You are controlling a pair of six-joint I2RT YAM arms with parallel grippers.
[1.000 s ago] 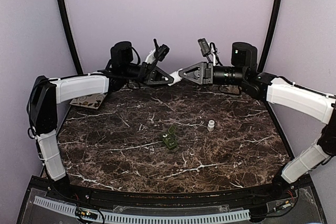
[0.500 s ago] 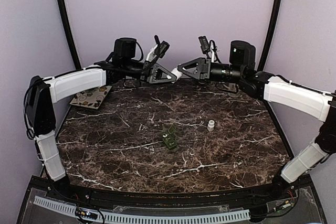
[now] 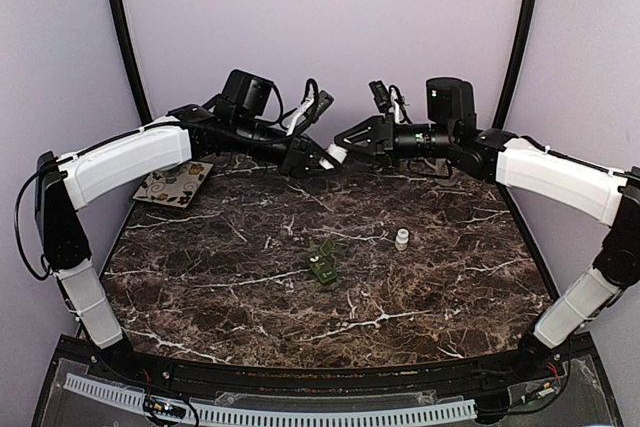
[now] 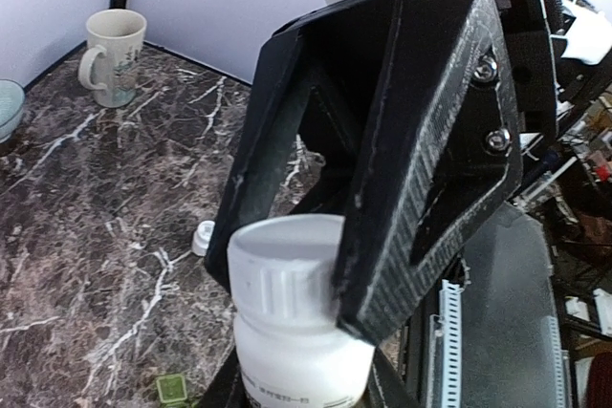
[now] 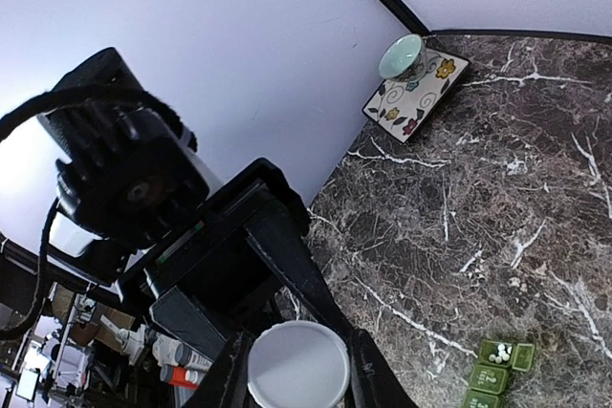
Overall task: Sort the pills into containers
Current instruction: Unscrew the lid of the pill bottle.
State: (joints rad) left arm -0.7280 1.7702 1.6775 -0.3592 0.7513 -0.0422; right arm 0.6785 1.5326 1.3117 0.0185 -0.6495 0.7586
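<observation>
Pills [image 5: 499, 354] occupy 1 box [image 5: 522, 358] compartment only (much sorting remains); left gripper [image 3: 327, 155] and right gripper [image 3: 343, 139] clamp the bottle [image 4: 296, 351].

Dark marble table [image 3: 200, 277]: green pill box [image 3: 321, 265] centre, small white bottle [image 3: 402, 239] nearby right, floral tile [image 3: 172, 185] back-left.

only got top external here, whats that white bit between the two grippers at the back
Observer: Left wrist shows a white bottle; the left gripper holds its body.
Operator: and the right one
Observer: The right gripper is closed on its ribbed cap, cap face toward the right wrist camera.
Operator: any pills in the green box yet
Observer: Right wrist shows small white pills in one compartment.
</observation>
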